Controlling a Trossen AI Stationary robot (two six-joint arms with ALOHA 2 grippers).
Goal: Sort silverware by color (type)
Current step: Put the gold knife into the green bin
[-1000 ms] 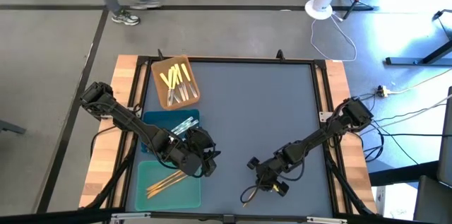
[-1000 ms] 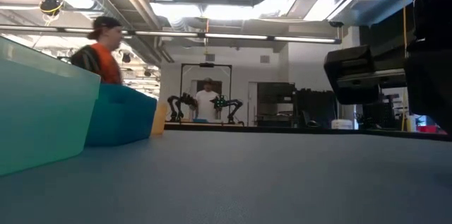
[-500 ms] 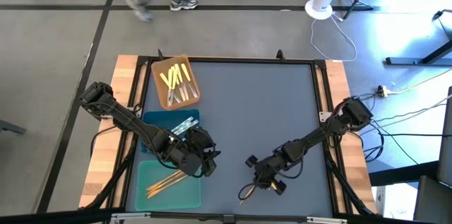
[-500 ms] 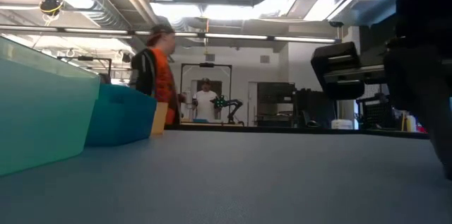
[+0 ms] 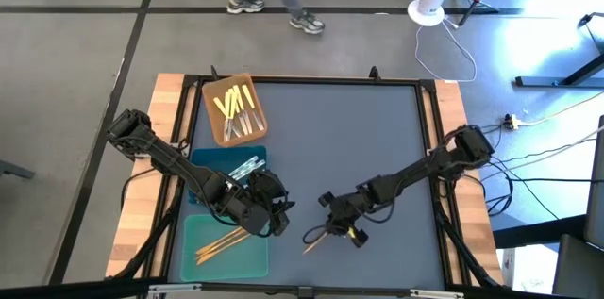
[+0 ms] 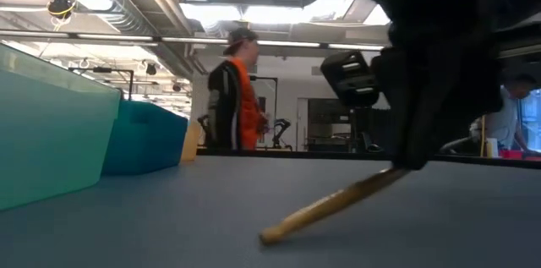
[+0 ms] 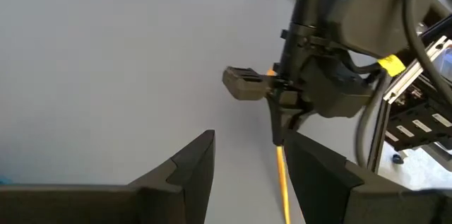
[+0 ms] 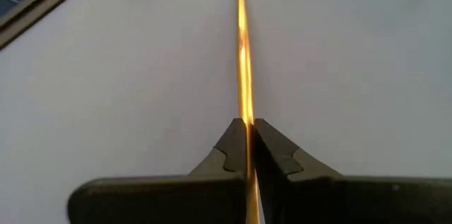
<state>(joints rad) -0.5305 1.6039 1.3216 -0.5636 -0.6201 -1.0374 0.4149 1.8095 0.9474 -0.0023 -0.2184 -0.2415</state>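
Three trays (image 5: pixel 226 259), two arms (image 5: pixel 170 159), two people (image 6: pixel 237 90), one loose orange-gold utensil (image 5: pixel 315 240).

Right arm stretched low across the table, right gripper (image 5: pixel 329 226) pinched tight. Left arm folded near the front, left gripper (image 5: pixel 280 216) partly open, hovering.

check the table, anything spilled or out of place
Nothing spilled. The only utensil outside a tray is the orange-gold utensil pinched in the right claw, its far tip touching the mat. The rest lie sorted in the brown tray, blue tray and teal tray.
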